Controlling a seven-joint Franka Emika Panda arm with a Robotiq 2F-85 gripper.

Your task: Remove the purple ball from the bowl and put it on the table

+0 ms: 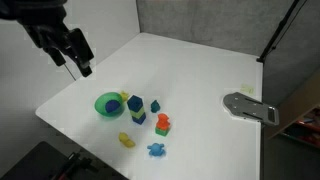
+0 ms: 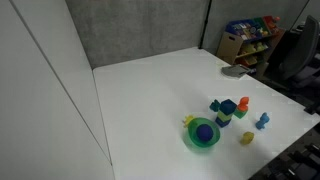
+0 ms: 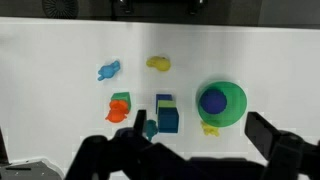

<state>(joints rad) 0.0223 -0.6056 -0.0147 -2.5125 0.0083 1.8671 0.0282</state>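
The purple ball (image 1: pixel 110 103) lies inside the bright green bowl (image 1: pixel 99 109) on the white table (image 1: pixel 190 70), near the table's front edge. It shows in both exterior views, and the ball (image 2: pixel 204 131) sits in the bowl (image 2: pixel 189 141). In the wrist view the ball (image 3: pixel 213 100) sits towards the left side of the bowl (image 3: pixel 238 99). My gripper (image 1: pixel 76 56) hangs open and empty, high above the table and off to one side of the bowl. In the wrist view its fingers (image 3: pixel 201 126) frame the lower part of the picture.
Toy pieces lie beside the bowl: dark blue square blocks (image 1: pixel 137 104), an orange piece (image 1: pixel 163 123), a yellow piece (image 1: pixel 126 140) and a light blue figure (image 1: pixel 156 150). A grey metal object (image 1: pixel 248 106) sits at the table's edge. A shelf of colourful items (image 2: pixel 250 35) stands beyond the table.
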